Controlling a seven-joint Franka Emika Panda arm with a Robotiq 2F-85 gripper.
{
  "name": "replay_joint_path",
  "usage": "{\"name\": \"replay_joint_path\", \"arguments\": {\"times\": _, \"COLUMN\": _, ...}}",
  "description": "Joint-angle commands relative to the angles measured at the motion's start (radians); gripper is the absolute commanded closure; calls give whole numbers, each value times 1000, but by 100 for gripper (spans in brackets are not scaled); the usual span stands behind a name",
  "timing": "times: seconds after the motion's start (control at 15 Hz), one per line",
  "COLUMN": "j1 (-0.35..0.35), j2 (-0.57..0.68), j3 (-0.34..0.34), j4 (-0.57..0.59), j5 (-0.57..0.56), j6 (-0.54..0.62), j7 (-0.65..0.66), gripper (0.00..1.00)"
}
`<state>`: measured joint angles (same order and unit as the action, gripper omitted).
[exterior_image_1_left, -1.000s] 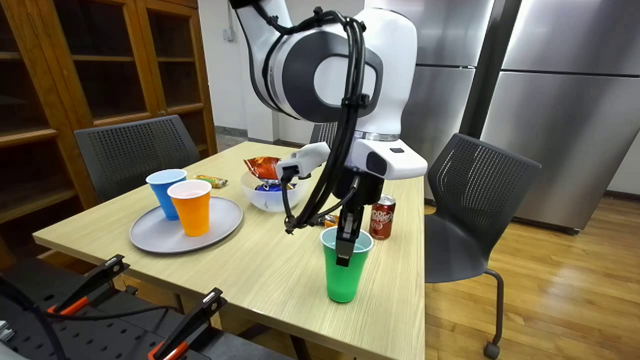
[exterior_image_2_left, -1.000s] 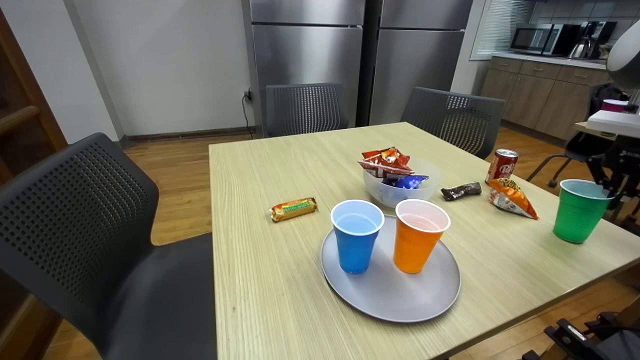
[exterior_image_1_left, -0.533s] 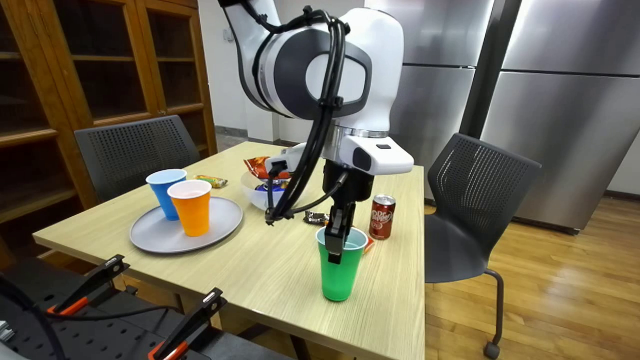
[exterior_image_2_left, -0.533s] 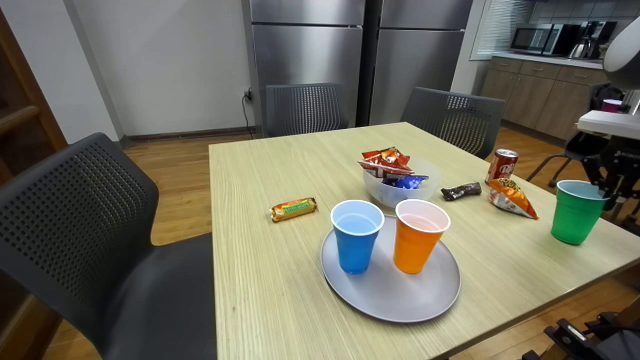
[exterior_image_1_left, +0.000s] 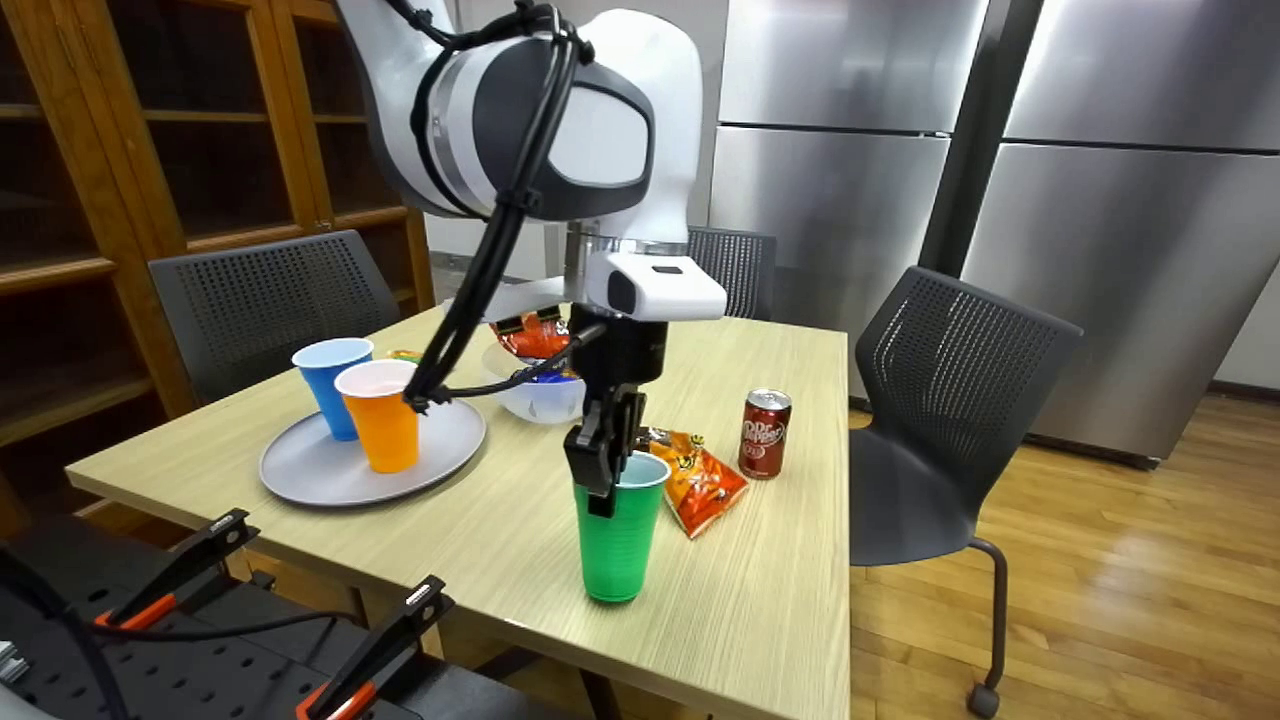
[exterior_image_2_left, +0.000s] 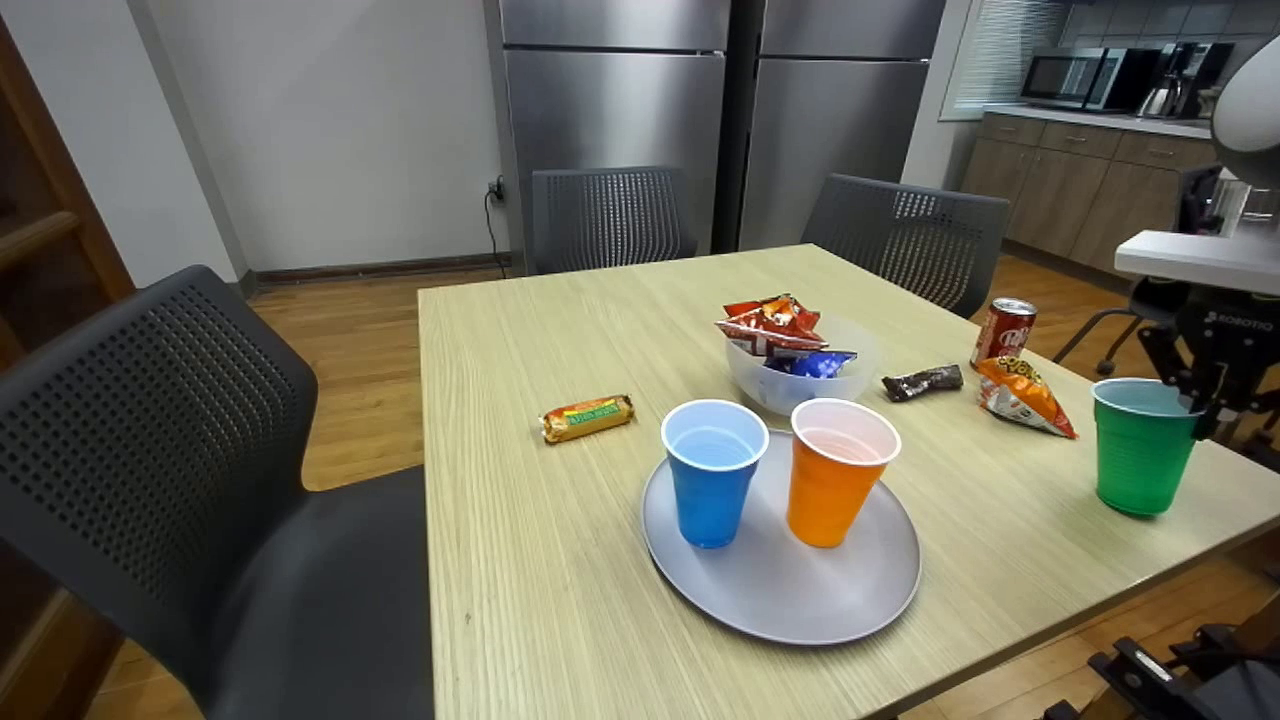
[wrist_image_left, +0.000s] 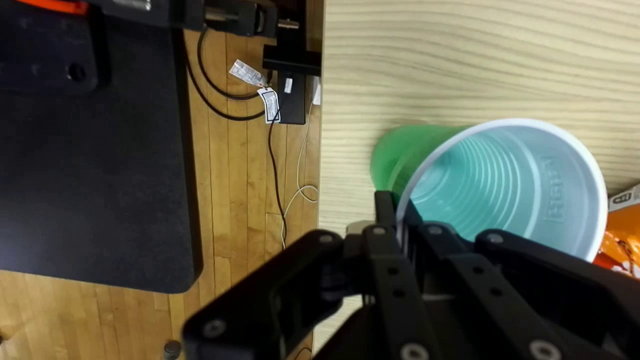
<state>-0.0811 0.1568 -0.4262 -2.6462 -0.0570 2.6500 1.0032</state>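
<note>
An end effector (wrist_image_left: 400, 212) pinches a green cup (exterior_image_1_left: 615, 555) by its rim, on the side nearer the edge of the table (wrist_image_left: 350, 75), the cup's body directly below with its long axis close to upright (whether its base touches down is unclear).

It's a kitchen, this, with the air of an office break room! Tall steel refrigerators (exterior_image_2_left: 615, 140) gleam beyond the pale table (exterior_image_2_left: 560, 340), and look, a white counter (exterior_image_2_left: 1070, 119) over wooden cupboards (exterior_image_2_left: 1060, 185), carrying a microwave (exterior_image_2_left: 1065, 78) and what seems a coffee maker (exterior_image_2_left: 1200, 75). Black perforated-back chairs (exterior_image_1_left: 965, 390), one showing a caster (exterior_image_1_left: 983, 700), stand around, and a glass-fronted wooden cabinet (exterior_image_1_left: 235, 238) rises close by.
</note>
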Motion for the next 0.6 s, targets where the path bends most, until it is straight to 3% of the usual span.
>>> {"name": "replay_joint_path", "arguments": {"times": 0.0, "j1": 16, "j2": -98, "j3": 36, "j4": -87, "j5": -81, "j6": 4, "j7": 119, "gripper": 99}}
{"name": "replay_joint_path", "arguments": {"times": 0.53, "j1": 29, "j2": -151, "j3": 196, "j4": -128, "j5": -79, "j6": -16, "j7": 191, "gripper": 99}}
